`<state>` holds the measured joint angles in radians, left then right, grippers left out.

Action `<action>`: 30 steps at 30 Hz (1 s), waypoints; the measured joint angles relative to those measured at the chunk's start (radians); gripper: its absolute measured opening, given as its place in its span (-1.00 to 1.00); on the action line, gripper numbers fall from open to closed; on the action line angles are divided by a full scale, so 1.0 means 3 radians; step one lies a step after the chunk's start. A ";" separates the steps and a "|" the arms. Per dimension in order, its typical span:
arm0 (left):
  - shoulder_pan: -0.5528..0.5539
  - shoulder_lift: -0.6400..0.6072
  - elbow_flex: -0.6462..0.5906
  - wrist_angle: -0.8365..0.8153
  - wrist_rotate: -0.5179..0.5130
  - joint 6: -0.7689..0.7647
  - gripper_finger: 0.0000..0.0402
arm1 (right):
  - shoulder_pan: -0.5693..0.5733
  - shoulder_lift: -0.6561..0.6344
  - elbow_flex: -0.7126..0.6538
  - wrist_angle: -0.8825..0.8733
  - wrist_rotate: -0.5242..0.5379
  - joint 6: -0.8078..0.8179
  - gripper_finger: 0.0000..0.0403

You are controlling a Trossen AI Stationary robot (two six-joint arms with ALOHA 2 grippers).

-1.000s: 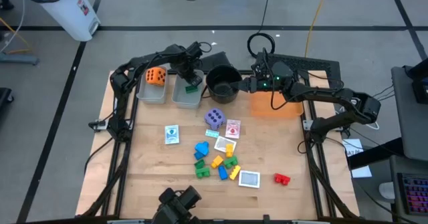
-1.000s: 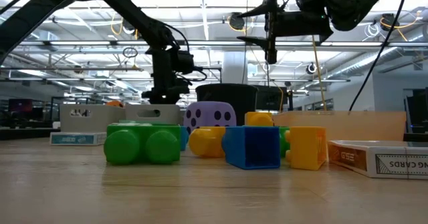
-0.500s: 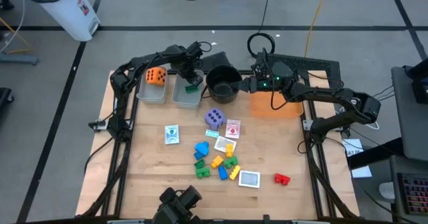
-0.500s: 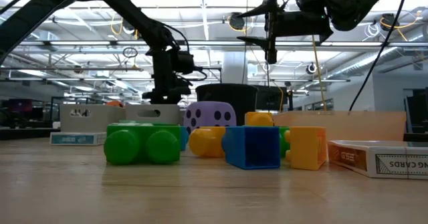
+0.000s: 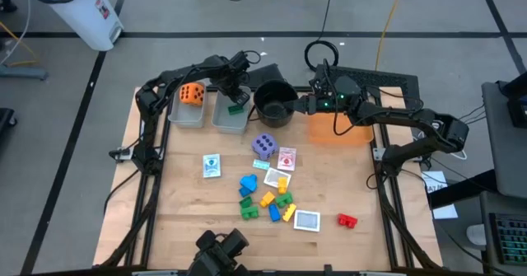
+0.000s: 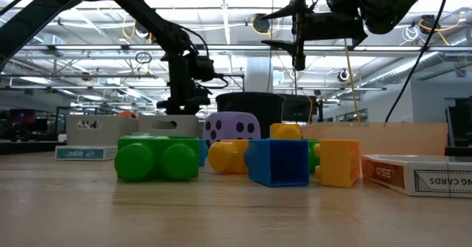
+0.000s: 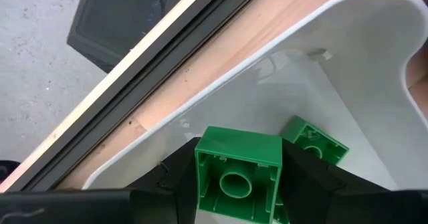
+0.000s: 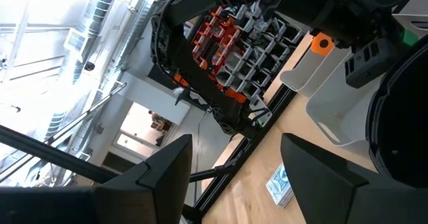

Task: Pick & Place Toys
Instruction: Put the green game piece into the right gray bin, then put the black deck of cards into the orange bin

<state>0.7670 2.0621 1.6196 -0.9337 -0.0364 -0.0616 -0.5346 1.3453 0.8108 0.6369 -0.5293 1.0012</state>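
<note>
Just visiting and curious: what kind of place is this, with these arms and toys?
Probably a robotics lab or workshop: a wooden table with two arms sorting toy blocks into grey bins, cables on a bare floor, and open ceiling trusses with strip lights behind.

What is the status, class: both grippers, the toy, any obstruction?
Left gripper shut on green plastic block, over grey plastic bin. Right gripper open, empty, above round black pot. Nothing obstructing.

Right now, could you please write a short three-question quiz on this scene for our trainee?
1. True or false: the left gripper grips a green block over a grey bin.
2. Which bin holds the orange die: A, the leftmost; B, the one beside the black pot?
3. What colour is the block lying apart, nearest the table's right edge?

Key: 1 true; 2 A; 3 red.
</note>
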 joint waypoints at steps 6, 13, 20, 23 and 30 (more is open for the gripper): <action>0.0000 0.0000 0.0000 0.0000 -0.0001 0.0011 -0.11 | 0.0000 0.0000 0.0001 0.0001 0.0000 0.0000 0.11; 0.0000 0.0000 0.0000 -0.0001 -0.0003 0.0000 0.11 | 0.0000 0.0000 0.0000 0.0000 0.0000 0.0000 0.11; 0.0000 0.0000 0.0003 -0.0021 0.0082 -0.0042 0.19 | 0.0000 0.0000 0.0000 0.0001 0.0000 0.0001 0.11; 0.0000 0.0000 0.0040 -0.0119 0.0234 -0.0042 0.17 | 0.0000 0.0000 0.0000 0.0001 0.0000 0.0023 0.11; -0.0035 -0.0001 0.0421 -0.0626 0.0445 -0.0023 0.10 | 0.0000 0.0000 0.0000 0.0003 0.0000 0.0024 0.11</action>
<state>0.7566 2.0617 1.7460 -1.1215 0.0970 -0.0685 -0.5346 1.3453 0.8108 0.6376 -0.5293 1.0084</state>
